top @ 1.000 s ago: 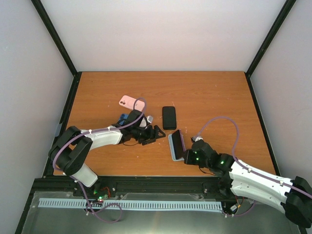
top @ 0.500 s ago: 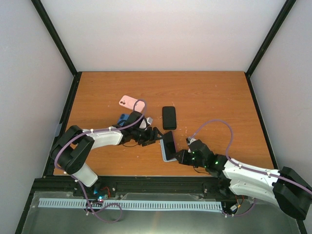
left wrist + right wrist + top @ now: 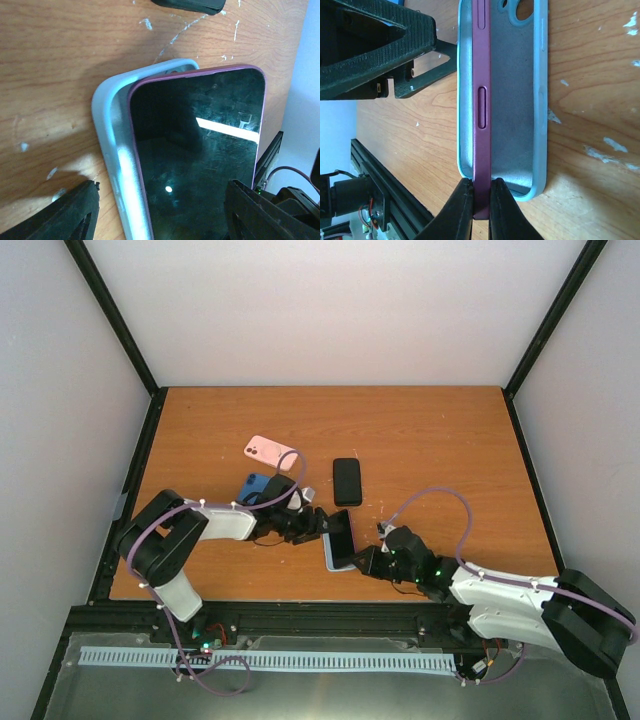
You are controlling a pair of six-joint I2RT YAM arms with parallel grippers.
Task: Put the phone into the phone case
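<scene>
wooden table [image 3: 430, 430]: maroon-edged phone [image 3: 200, 150] tilted in pale blue case [image 3: 116, 150], dark screen

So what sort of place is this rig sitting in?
Most likely a lab test cell, not a home: a bare wooden table boxed in by plain white walls and black frame posts, with the left arm and right arm mounted by a black rail.
</scene>
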